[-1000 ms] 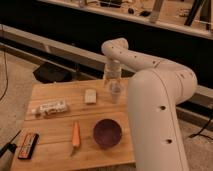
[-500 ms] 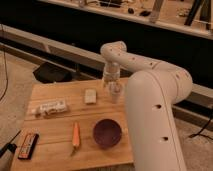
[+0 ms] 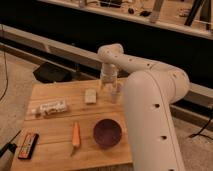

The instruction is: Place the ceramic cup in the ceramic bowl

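Clear ceramic cup (image 3: pixel 115 93), just beside spread gripper (image 3: pixel 107 86)

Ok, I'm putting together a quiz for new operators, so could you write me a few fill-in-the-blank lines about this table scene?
1. The hand hangs at the far edge of the table beside the ceramic cup, whose colour is ____.
2. The vegetable lying beside the ceramic bowl is a ____.
3. The ceramic cup does not yet stand inside the ____.
Missing words: clear; carrot; bowl.
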`<state>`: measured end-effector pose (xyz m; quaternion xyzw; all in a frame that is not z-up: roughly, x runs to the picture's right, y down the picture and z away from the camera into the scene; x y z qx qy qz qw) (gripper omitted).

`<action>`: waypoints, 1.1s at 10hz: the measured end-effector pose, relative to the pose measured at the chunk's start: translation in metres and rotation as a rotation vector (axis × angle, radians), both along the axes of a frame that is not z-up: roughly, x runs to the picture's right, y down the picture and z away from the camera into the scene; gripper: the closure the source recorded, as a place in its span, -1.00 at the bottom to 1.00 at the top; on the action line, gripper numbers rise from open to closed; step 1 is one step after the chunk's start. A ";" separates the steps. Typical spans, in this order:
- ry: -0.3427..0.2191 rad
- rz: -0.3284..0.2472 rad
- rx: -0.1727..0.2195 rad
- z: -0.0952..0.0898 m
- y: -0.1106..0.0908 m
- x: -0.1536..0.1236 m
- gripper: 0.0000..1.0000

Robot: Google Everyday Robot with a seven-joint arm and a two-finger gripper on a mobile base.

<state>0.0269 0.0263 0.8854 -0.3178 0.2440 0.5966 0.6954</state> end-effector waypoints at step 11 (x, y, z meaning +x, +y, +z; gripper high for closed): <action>0.032 -0.037 -0.026 -0.003 0.001 -0.006 1.00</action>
